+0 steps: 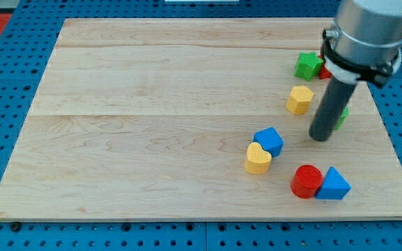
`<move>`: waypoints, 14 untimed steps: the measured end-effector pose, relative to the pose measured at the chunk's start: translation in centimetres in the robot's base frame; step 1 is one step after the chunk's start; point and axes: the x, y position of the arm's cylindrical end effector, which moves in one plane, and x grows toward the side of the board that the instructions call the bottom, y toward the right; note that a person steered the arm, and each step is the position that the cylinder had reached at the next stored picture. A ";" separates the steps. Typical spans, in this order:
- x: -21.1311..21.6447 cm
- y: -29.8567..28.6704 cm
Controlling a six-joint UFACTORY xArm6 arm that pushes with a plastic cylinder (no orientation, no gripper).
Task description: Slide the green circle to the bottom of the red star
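The tip (320, 138) was seen planted on the wooden board (152, 104), and no pincer was fitted, so nothing could be opened or shut. Just up and to the view's right of the tip, only a green sliver (343, 116) was caught, touching the rod and mostly hidden behind it. It was taken for the green circle, but its outline, facing and long axis could not be made out. Well above the tip, a red scrap (324, 72) was nearly swallowed by the arm, its shape unreadable, beside a green block (307, 65). A yellow block (299, 100) was spotted up-left of the tip, a blue block (269, 141) to its left, and a red cylinder (306, 182) below.
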 end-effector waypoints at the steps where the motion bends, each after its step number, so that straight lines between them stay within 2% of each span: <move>1: 0.2 4.4; 2: -0.4 4.4; 3: -0.4 1.7; 6: -6.1 1.6; 7: -6.7 0.9; 8: -3.9 2.1; 12: -8.9 4.9; 14: -9.5 4.9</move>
